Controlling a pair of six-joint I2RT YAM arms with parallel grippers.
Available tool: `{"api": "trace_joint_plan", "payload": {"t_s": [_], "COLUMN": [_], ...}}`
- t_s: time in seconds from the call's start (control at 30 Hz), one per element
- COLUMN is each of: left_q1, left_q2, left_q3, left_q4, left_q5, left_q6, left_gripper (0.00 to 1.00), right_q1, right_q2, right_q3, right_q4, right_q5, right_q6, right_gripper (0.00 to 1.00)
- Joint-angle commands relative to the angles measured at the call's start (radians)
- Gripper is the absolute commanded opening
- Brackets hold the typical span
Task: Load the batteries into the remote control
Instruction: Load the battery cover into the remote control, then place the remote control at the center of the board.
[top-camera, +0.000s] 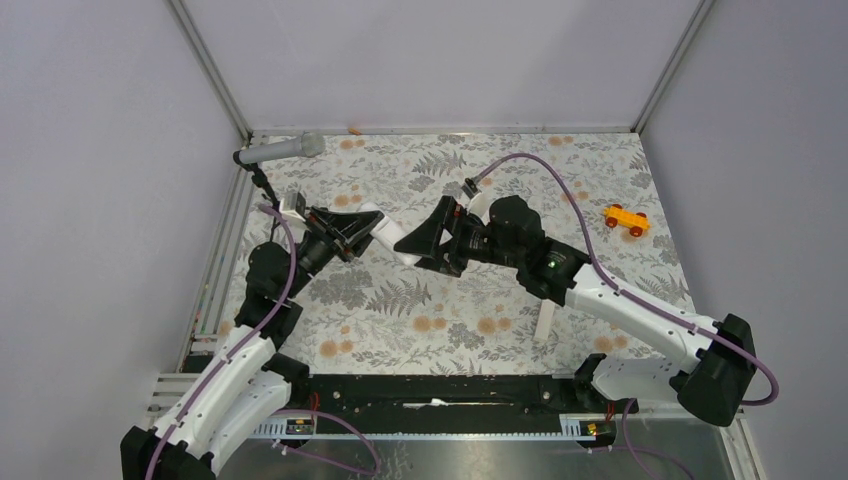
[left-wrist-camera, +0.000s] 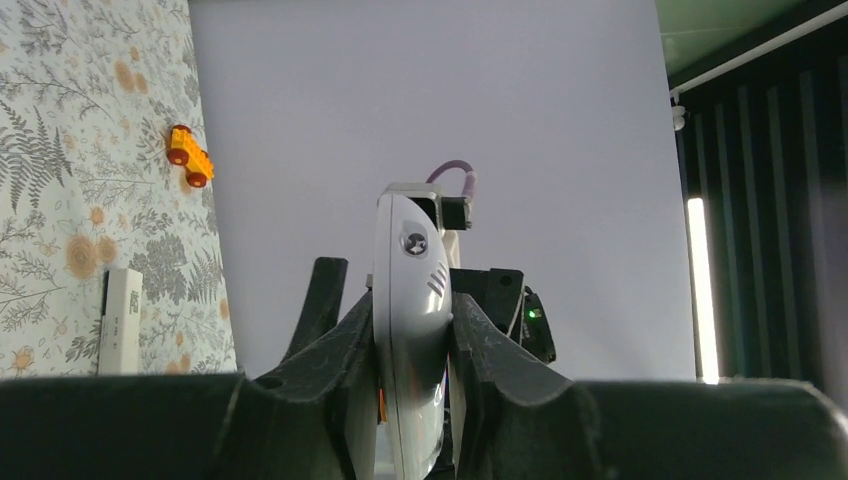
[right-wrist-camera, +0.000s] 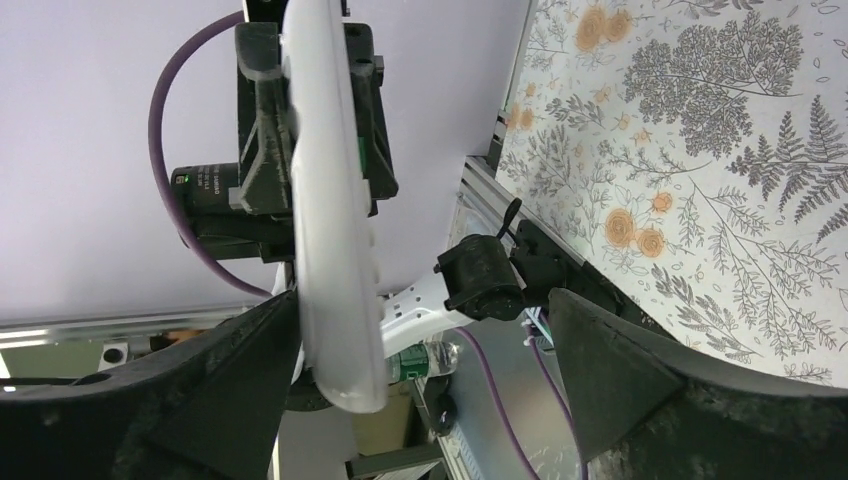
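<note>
The left gripper (top-camera: 358, 233) is clamping the remote control (left-wrist-camera: 410, 260) narrowly across its thickness, holding it off the table (top-camera: 450, 330) with the white body standing edge-on between the fingers and running straight out ahead of them. The right gripper (right-wrist-camera: 420, 310) is facing it head-on with its jaws spread wide and nothing in them; the free end of the remote is lying just inside one of its fingers (right-wrist-camera: 225, 395), close enough that I cannot tell whether the two are touching, while the other finger is standing well off to the far side. The batteries are not showing in any view; a small orange fleck is sitting on the remote's edge low between the left fingers, too small to say what it is. The remote is looking like a light, stiff, hollow plastic shell with smooth curved faces, so it is likely slippery and could pivot or slide under a push near its free end. The safest hold is probably across the flat faces near mid-length, clear of the buttons and of the back panel that has to stay reachable. A thin white strip (top-camera: 545, 322) is lying on the table behind the right gripper's wrist, and an orange toy car (top-camera: 625, 219) is sitting well off to its outer side.
</note>
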Motion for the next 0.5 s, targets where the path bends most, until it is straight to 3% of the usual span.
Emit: {"api": "trace_joint_plan", "payload": {"t_s": [0.0,0.13,0.33,0.47], "left_q1": [0.004,0.006,0.006,0.006], "left_q2": [-0.029,-0.028,0.028,0.114], "left_q3": [0.02,0.008,0.004,-0.046], "left_q4": [0.072,0.032,-0.079,0.053], "left_q5": [0.01,0.009,0.061,0.17], "left_q6": [-0.009,0.038,0.232,0.225], "left_gripper": [0.0,0.0,0.0,0.0], "right_q1": [-0.012,-0.028,-0.056,-0.072], "right_q2": [-0.043,-0.057,-0.143,-0.184], "right_q3": [-0.024,-0.021,-0.068,-0.092], "right_q4": [0.117,0.094,0.005,-0.1], "right_q5": [-0.008,-0.005,0.073,0.114], "right_q6": [-0.013,-0.034,-0.101,-0.18], "right_gripper": [1.0,1.0,1.0,1.0]}}
